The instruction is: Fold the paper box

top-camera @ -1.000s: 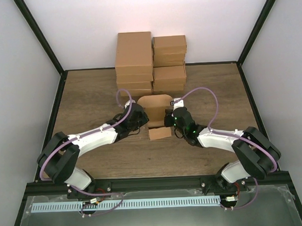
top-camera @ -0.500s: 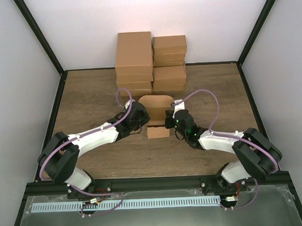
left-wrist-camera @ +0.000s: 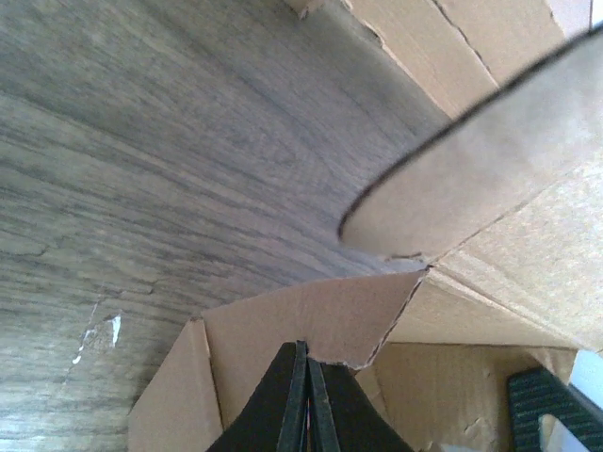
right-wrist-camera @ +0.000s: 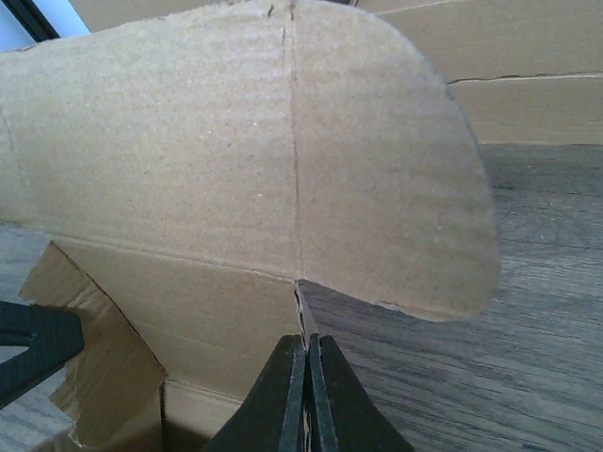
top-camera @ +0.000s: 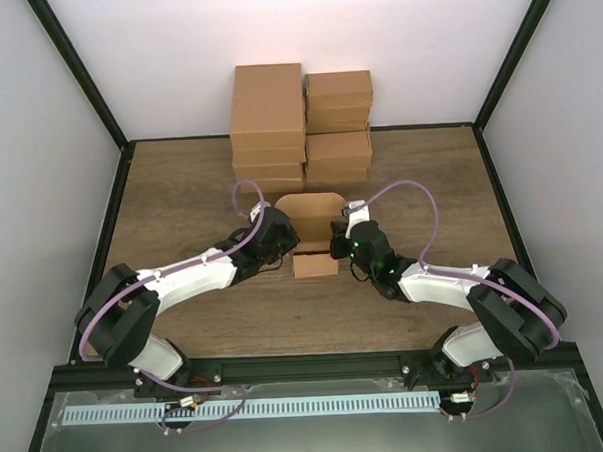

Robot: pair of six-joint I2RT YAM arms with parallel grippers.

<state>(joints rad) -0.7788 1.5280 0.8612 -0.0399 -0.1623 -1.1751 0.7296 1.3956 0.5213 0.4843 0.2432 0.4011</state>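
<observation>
Table (top-camera: 180,191) beneath half-hidden paper box (top-camera: 311,211)

sides of the paper box (top-camera: 308,208) are hidden from above, perhaps tucked; wrist views crop it.

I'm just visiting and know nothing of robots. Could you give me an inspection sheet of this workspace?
Surface: wooden table, slightly scuffed.
Job's things: paper box, half folded, lid flap open, between the arms.
Clutter: stacked brown cartons at the back.
Grippers: left gripper and right gripper at the box's sides, jaws shut.
Cables: purple cables loop over both arms.
Surroundings: white walls, black frame.
</observation>
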